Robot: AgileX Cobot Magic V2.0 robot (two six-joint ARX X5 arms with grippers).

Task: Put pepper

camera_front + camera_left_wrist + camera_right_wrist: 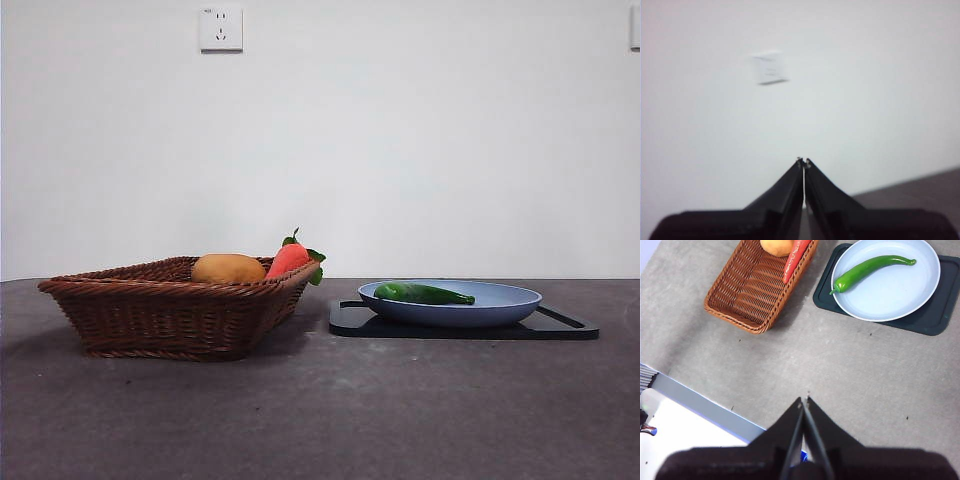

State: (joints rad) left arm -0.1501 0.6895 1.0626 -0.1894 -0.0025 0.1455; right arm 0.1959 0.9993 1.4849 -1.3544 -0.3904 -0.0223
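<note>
In the front view we see the pepper point(422, 294) lying in a blue plate point(505, 304) at the lower right, and a basket point(160, 305) at the lower left.

In the left wrist view, the left gripper point(803, 161) faces a wall point(865, 90), its jaws closed on nothing.

In the right wrist view, the right gripper point(804, 400) sits at the bottom, jaws closed on nothing, and the pepper point(867, 268) lies in the plate point(900, 295) at the upper right.

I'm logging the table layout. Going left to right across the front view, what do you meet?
Basket → potato → carrot → pepper, lying in the blue plate on the black tray. Neither gripper shows in this view.
</note>
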